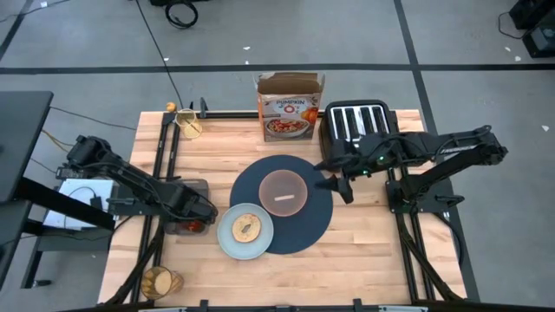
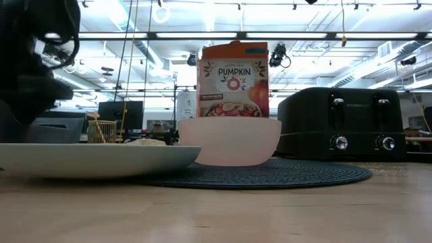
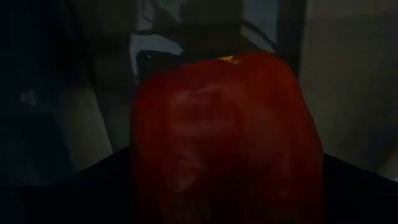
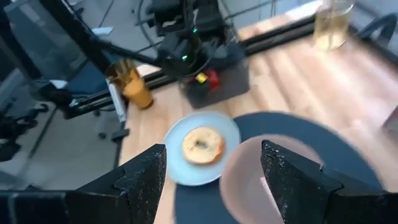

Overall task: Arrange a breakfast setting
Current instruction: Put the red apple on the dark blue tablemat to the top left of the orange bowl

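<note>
The left arm reached across the table's left edge, its left gripper (image 1: pixel 192 224) low and closed around a red bell pepper (image 3: pixel 227 137). The right arm extended inward from the right side, its right gripper (image 4: pixel 214 180) raised above the table with both fingers (image 4: pixel 134 180) spread apart, holding nothing.

Wooden table (image 1: pixel 364 260): placemat (image 1: pixel 316 221) mid-table, plate (image 1: pixel 227 243) beside it, overlapping its edge; cereal box (image 1: pixel 290 117) and toaster (image 1: pixel 357 121) along the far edge, glass (image 1: pixel 161 282) at the near-left corner.
</note>
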You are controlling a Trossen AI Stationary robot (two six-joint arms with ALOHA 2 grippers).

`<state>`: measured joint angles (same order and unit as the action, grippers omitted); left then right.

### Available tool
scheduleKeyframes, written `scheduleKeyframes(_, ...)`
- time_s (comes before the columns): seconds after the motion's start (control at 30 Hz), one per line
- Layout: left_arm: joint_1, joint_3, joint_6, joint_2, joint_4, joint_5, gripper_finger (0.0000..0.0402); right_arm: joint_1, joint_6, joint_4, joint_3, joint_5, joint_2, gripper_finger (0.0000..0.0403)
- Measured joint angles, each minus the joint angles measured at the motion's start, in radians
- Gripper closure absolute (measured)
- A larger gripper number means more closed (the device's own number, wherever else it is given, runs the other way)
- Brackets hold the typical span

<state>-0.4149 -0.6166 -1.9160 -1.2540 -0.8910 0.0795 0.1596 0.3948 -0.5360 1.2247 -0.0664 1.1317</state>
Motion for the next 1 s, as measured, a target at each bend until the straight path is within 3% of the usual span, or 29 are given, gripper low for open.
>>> scheduleKeyframes(0.37,-0.007,-0.241,0.017,0.074,-0.363,-0.025,0.0057,0.001,-0.124,0.042,0.000,-0.023,-0.023,0.0137)
scheduleKeyframes(0.5,0.002,-0.311,0.035,0.115,-0.335,-0.049,0.0059,0.000,-0.129,0.049,0.000,-0.023,-0.023,0.0137)
scheduleKeyframes(0.6,0.043,-0.361,0.043,0.127,-0.372,0.010,0.0059,0.009,-0.126,0.049,0.000,-0.022,-0.022,0.0137)
scheduleKeyframes(0.77,0.179,-0.400,0.151,0.124,-0.353,0.058,0.0059,0.018,-0.116,0.049,0.000,-0.022,-0.022,0.0137)
scheduleKeyframes(1.0,0.393,-0.401,0.252,0.124,-0.136,0.084,0.0059,0.018,-0.084,0.028,0.000,0.034,-0.022,0.0138)
